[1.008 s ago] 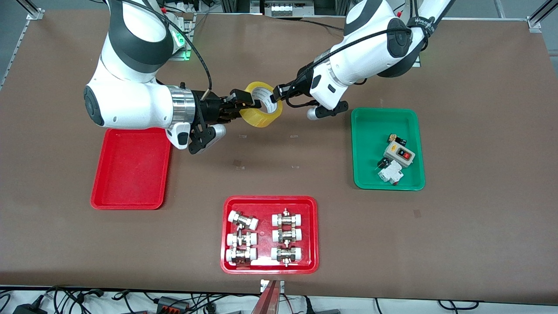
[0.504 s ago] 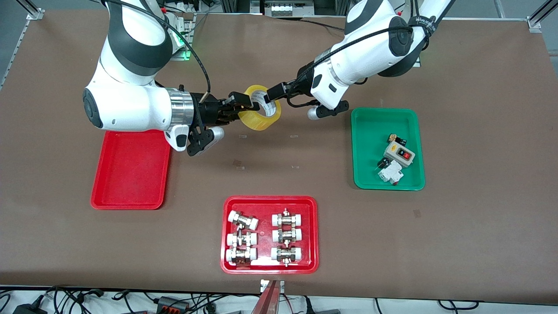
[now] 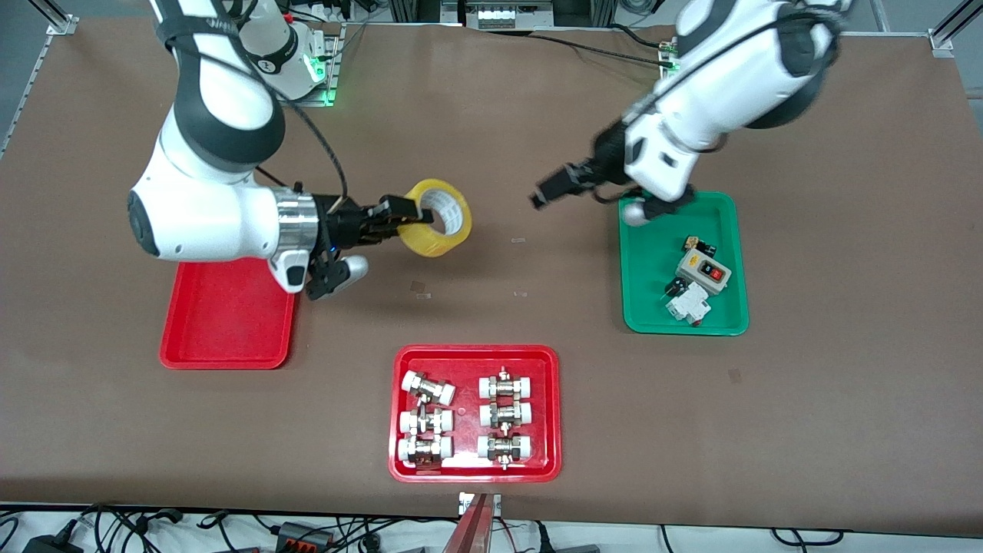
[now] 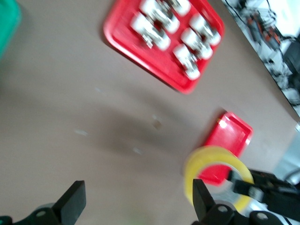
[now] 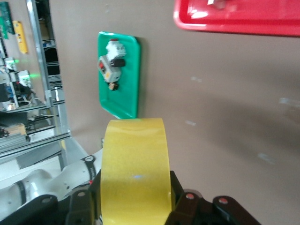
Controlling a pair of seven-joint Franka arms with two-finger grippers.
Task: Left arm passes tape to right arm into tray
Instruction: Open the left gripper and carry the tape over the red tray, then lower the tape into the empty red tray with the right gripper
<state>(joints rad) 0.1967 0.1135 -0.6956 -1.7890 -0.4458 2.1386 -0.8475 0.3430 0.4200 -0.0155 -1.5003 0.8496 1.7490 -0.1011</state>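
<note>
The right arm's black two-finger tool (image 3: pixel 405 215) grips the wide yellow translucent tape roll (image 3: pixel 440 217) above the brown counter (image 3: pixel 491 307), beside the plain red plastic tray (image 3: pixel 228 322). The left tool (image 3: pixel 547 190) hangs spread wide, empty. The right wrist view shows the roll's broad yellow face (image 5: pixel 136 168).

Robotics lab bench: two arms bolted at a brown table (image 3: pixel 845 230), aluminium framing (image 5: pixel 44 70) at the edge, cables (image 3: pixel 192 530) and power bricks along it, sorting trays with pipe fittings (image 3: pixel 461 418) and electrical switches (image 3: pixel 695 284).
</note>
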